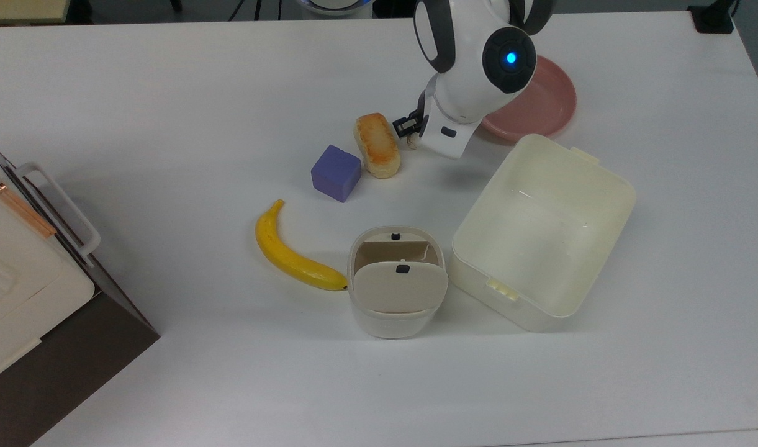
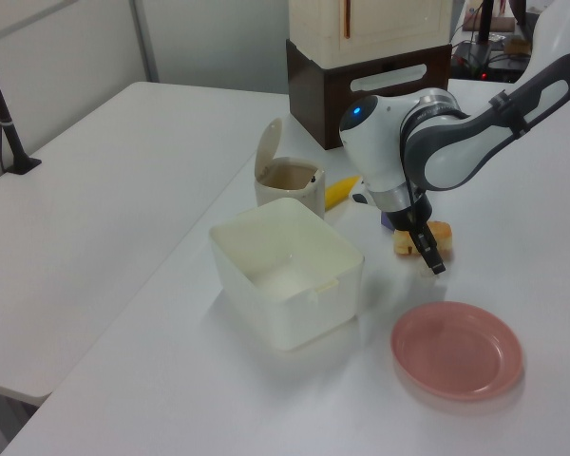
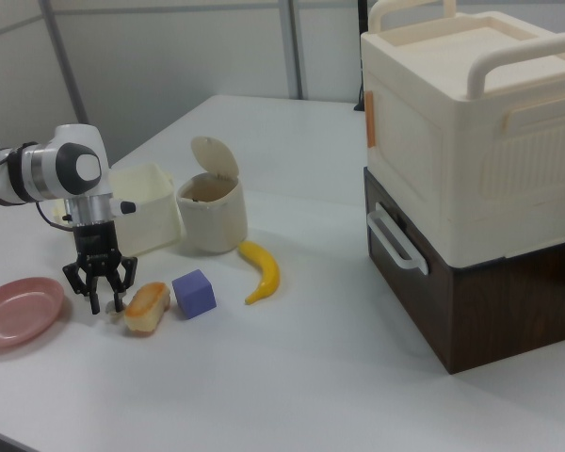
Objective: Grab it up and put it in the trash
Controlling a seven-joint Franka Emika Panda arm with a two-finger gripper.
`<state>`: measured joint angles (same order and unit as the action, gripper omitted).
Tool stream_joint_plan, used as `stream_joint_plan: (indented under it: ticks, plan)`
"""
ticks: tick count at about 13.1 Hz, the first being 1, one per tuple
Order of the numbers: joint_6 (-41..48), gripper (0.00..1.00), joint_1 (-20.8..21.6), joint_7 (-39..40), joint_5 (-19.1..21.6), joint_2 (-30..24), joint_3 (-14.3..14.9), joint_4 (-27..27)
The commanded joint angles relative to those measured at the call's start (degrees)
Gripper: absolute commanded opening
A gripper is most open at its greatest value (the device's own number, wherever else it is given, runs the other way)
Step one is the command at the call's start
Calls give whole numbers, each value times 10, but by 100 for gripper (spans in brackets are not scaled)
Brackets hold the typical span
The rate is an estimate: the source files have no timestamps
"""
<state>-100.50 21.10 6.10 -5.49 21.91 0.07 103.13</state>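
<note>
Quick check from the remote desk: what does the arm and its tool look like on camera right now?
The arm has glossy white rounded shells with dark grey sections at the joints. A round dark cap on the wrist carries a glowing blue light. The tool is small and black, with two thin dark fingers below a white-and-grey mount. A thin dark cable loops beside the wrist in the right view.

I've got a white table point(image 1: 167, 93) carrying, in the top view: bread roll point(image 1: 377, 144) approx. centre, purple cube point(image 1: 335, 172) at its 8, banana point(image 1: 292, 251) further at 7, trash point(image 1: 397, 282) at 6, cream tub point(image 1: 543, 230) at 4, pink plate point(image 1: 534, 93) at 2, brown-and-cream box point(image 1: 37, 292) at 8, prob. resting on the table edge.
</note>
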Motion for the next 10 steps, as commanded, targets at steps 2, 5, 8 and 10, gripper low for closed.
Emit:
stream_joint_plan:
  ticks: [2, 5, 8, 10]
  plan:
    - [-25, 47, 3, 1, -14, -4, 5, 10]
    - [-29, 47, 2, 0, -14, 0, 5, 7]
    - [-56, 47, 0, -13, -15, 4, 5, 2]
    - [-70, 47, 1, -21, -15, 9, 5, 2]
